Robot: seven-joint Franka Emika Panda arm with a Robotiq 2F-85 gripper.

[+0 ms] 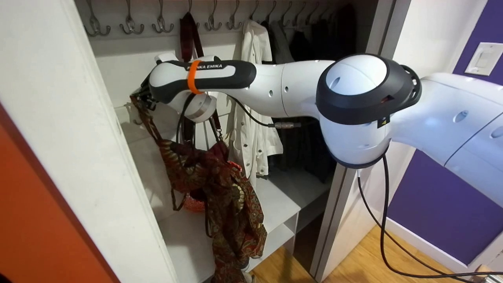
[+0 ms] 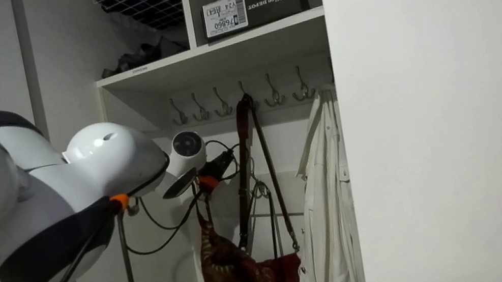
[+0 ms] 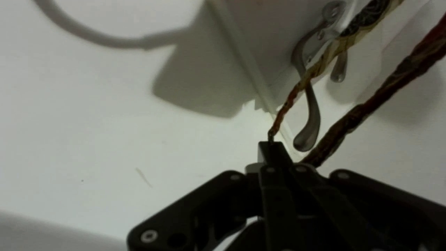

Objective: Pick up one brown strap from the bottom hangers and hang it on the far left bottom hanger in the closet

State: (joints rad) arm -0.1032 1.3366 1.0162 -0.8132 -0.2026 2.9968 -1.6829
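Strap (image 3: 315, 70) nipped in the claw (image 3: 272, 145), just beside a hook (image 3: 313, 111).

In the wrist view the claw's jaws are pressed together, pinching the strap at their very tips. From there one thin, twisted run of it climbs toward the upper right, passing in front of the hook's prong; whether it touches the metal I cannot tell. A second, darker run comes out from behind the claw and climbs the same way, so the prong's lower end shows between the two. In an exterior view the strap slants down from the claw to the patterned bag (image 1: 243, 212), which hangs limp in the closet (image 1: 114, 72), lower than the arm (image 1: 275, 88). In both exterior views a white jacket (image 1: 251, 151) hangs apart from the strap.
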